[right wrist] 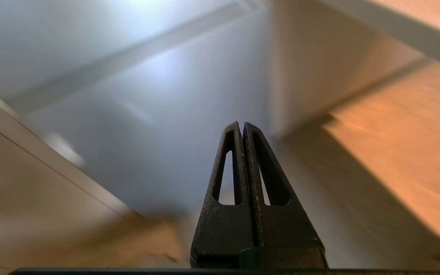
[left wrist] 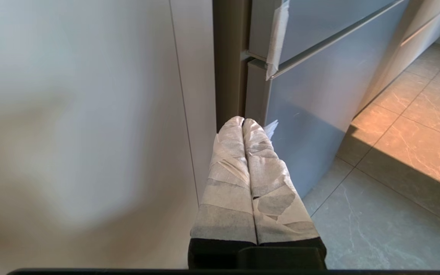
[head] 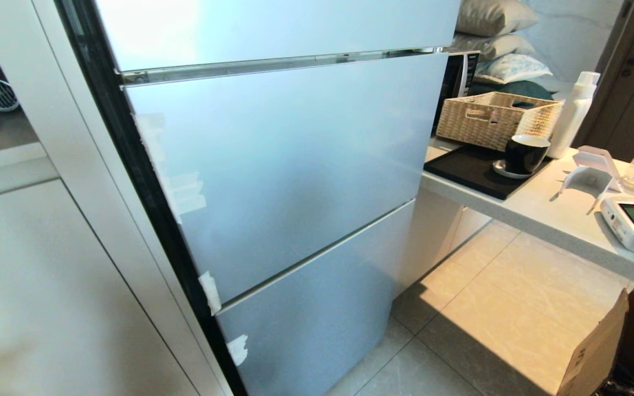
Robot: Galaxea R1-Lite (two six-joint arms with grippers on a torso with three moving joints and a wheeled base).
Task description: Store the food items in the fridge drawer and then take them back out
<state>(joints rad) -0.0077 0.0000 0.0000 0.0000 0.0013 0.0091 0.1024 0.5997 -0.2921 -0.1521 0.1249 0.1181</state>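
Note:
The fridge [head: 289, 181] fills the head view with its pale blue fronts all shut, so the fridge drawer and the food items are hidden. Neither arm shows in the head view. My left gripper [left wrist: 243, 121], its fingers wrapped in white tape, is shut and empty, low beside the fridge's lower left corner [left wrist: 258, 88]. My right gripper [right wrist: 241, 125] has black slotted fingers pressed together with nothing between them, pointing at the fridge's lower front [right wrist: 159, 114] near the floor.
A white cabinet [head: 47, 264] stands left of the fridge. To the right a counter [head: 542, 214] carries a black tray [head: 471, 170], a dark cup [head: 523, 154], a wicker basket [head: 493, 118] and a white bottle [head: 573, 115]. A cardboard box [head: 597, 352] sits on the tiled floor [head: 493, 308].

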